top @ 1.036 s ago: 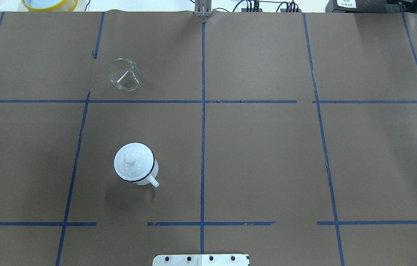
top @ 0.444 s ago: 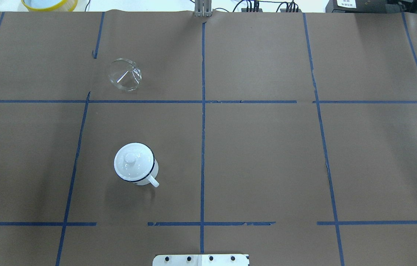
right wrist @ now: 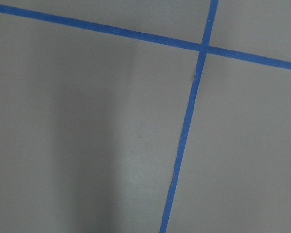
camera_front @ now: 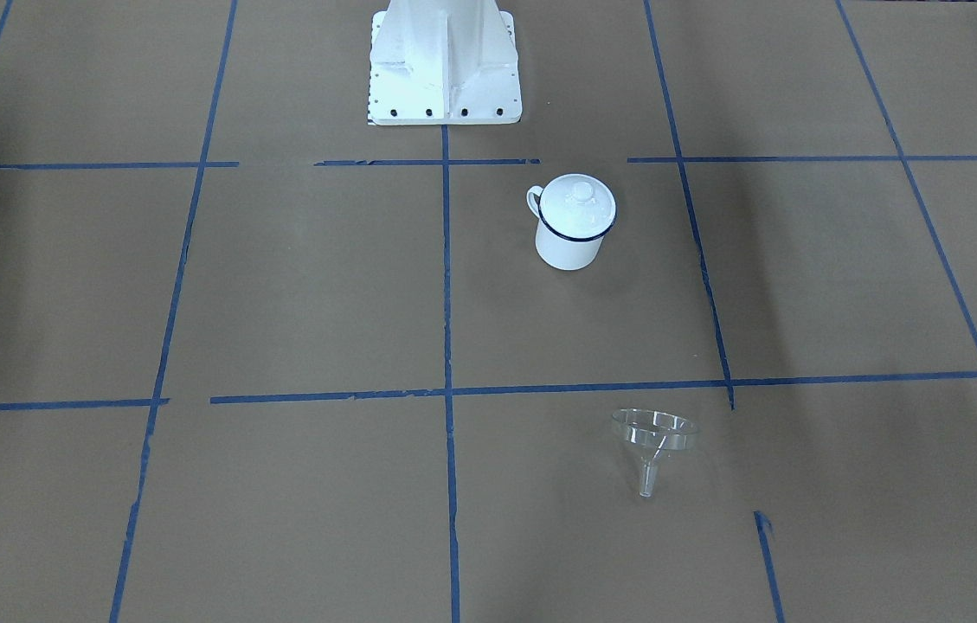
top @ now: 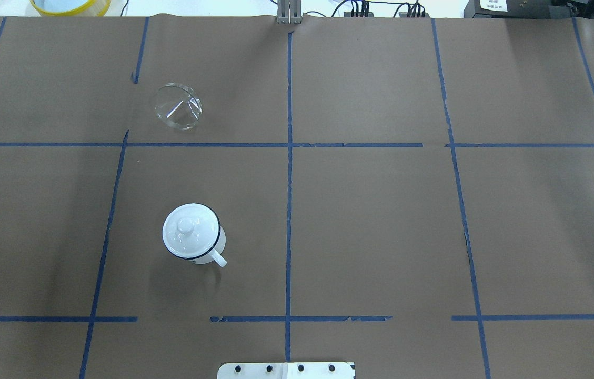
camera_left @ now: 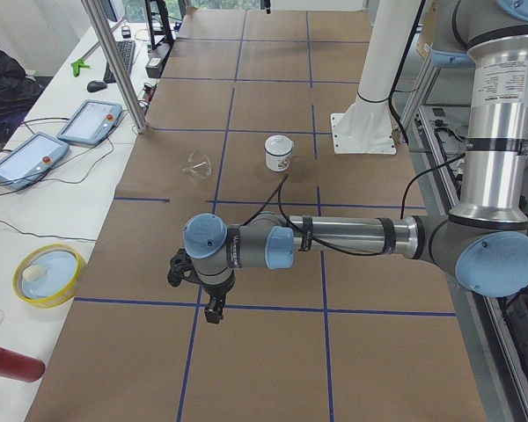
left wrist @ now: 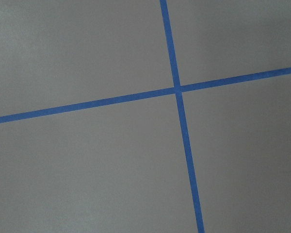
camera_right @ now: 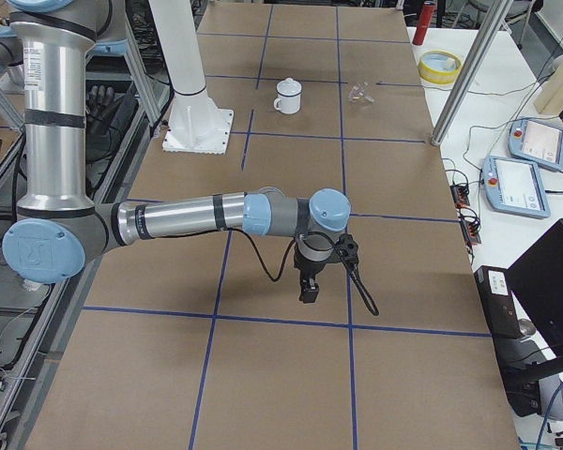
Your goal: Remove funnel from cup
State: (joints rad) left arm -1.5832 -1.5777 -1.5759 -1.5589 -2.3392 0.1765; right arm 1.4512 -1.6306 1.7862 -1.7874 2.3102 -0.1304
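A clear funnel lies tipped on its side on the brown-papered table, out of the cup and well apart from it, in the grid square beyond the cup on the robot's left half. Its long axis runs roughly from the robot's side toward the operators' side, with the spout toward the operators and the wide mouth turned back toward the robot. The white enamel cup stands upright with a knobbed lid on its rim and its handle toward the robot. A blue tape line runs between the two. The left gripper and the right gripper hang low over bare paper at opposite ends, far from both; whether their fingers are apart or together cannot be told.
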